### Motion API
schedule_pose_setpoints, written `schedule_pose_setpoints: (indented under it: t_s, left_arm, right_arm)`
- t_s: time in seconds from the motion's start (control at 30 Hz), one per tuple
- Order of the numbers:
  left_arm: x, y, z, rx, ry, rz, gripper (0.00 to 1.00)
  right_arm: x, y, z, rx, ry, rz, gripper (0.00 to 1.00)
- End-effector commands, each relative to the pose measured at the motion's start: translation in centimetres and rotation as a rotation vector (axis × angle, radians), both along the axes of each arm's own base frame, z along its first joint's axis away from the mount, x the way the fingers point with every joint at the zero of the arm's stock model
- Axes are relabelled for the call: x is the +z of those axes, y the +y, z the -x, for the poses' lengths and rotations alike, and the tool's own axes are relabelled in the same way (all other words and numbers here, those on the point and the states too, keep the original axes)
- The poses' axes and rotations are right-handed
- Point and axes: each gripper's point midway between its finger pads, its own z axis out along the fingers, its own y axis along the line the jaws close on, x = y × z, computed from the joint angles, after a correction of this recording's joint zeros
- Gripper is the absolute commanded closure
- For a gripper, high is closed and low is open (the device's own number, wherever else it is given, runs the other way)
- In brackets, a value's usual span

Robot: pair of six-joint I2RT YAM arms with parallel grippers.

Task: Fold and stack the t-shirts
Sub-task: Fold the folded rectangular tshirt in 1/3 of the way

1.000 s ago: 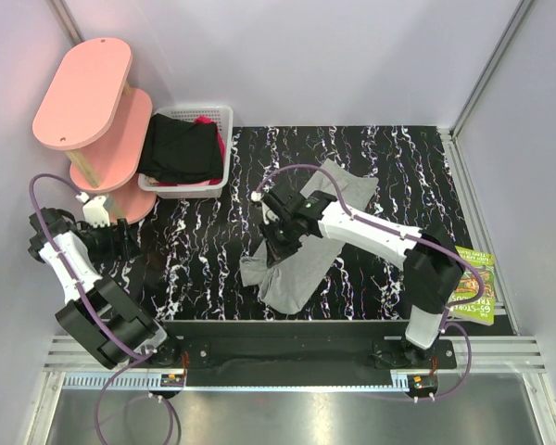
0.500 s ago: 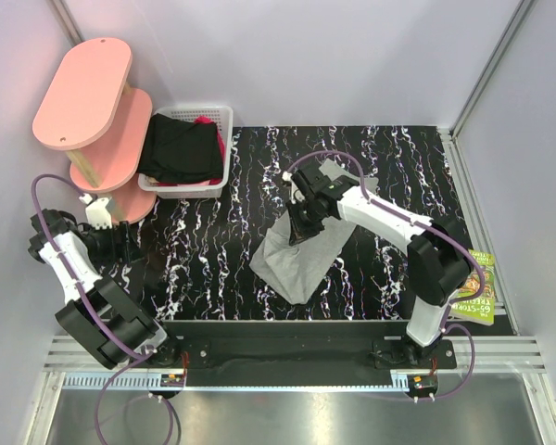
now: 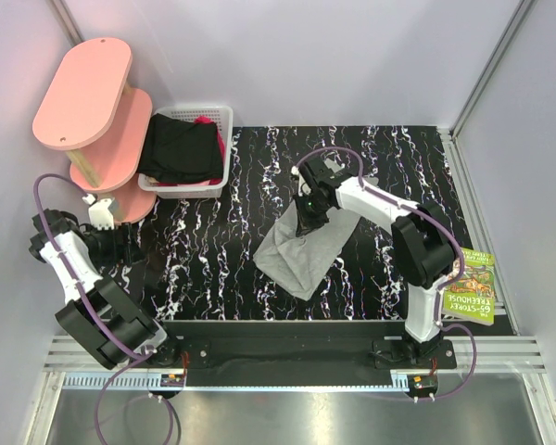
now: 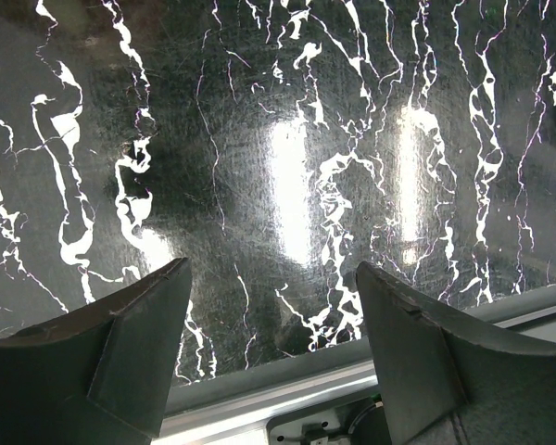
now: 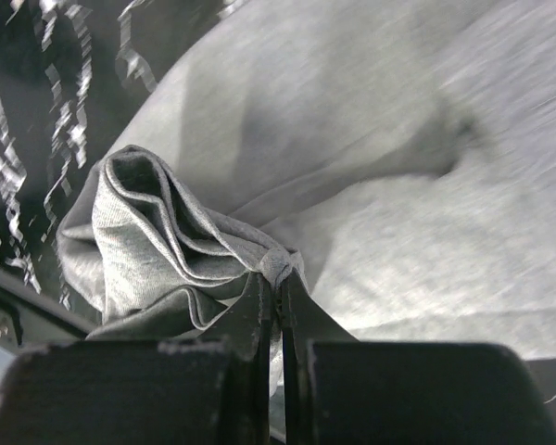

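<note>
Marbled worktop [image 3: 213,264] shows beneath the left end effector [image 4: 271,278], jaws wide, near the left edge; black garment [image 3: 178,148] fills the corner basket [image 3: 224,153]; mid-worktop, well apart, the right end effector [image 5: 276,283] clenches a bunched edge of the grey shirt [image 3: 296,264].

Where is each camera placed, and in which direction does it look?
Top external: above and behind the bases, looking down on the black white-veined table; left arm and right arm show.
Left wrist: on the left arm, looking down at the table; open left tool shows.
Right wrist: on the right arm, facing the light grey cloth t-shirt; shut right tool pinches it.
Top and right wrist share that t-shirt.
</note>
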Motion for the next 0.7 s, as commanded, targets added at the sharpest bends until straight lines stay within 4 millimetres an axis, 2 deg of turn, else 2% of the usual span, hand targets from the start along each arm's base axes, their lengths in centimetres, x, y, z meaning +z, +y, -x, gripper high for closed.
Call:
schedule_pose_setpoints:
  t_s: [0.0, 0.2, 0.37, 0.43, 0.47, 0.53, 0.57, 0.63, 0.67]
  left_arm:
    - [1.5, -0.1, -0.6, -0.034, -0.059, -0.033, 0.23]
    - [1.1, -0.3, -0.3, -0.041, -0.049, -0.029, 0.23]
    - [1.3, -0.5, -0.4, -0.044, -0.051, -0.026, 0.23]
    - [1.5, -0.6, -0.5, -0.052, -0.054, -0.031, 0.23]
    - [1.5, -0.7, -0.5, -0.052, -0.052, -0.032, 0.23]
    - [1.6, -0.8, -0.4, -0.057, -0.052, -0.038, 0.23]
    - [1.7, -0.9, -0.4, -0.061, -0.053, -0.042, 0.23]
    - [1.5, -1.0, -0.3, -0.065, -0.045, -0.048, 0.22]
    - [1.5, -1.0, -0.2, -0.069, -0.044, -0.051, 0.22]
  right_arm:
    - [0.8, -0.5, -4.2, -0.042, -0.087, -0.018, 1.00]
    - [1.5, -1.1, -5.5, -0.073, -0.100, -0.040, 1.00]
    - [0.9, -1.5, -6.1, -0.090, -0.102, -0.020, 0.98]
    - [0.2, -1.7, -6.2, -0.105, -0.092, -0.001, 0.74]
    - [-0.1, -2.4, -6.5, -0.129, -0.095, 0.038, 0.53]
    - [-0.5, -3.5, -6.7, -0.164, -0.102, 0.094, 0.28]
    - [-0.5, -5.0, -7.3, -0.213, -0.135, 0.174, 0.01]
    - [0.4, -7.3, -8.3, -0.295, -0.198, 0.275, 0.00]
    - [1.5, -10.1, -9.3, -0.379, -0.272, 0.407, 0.00]
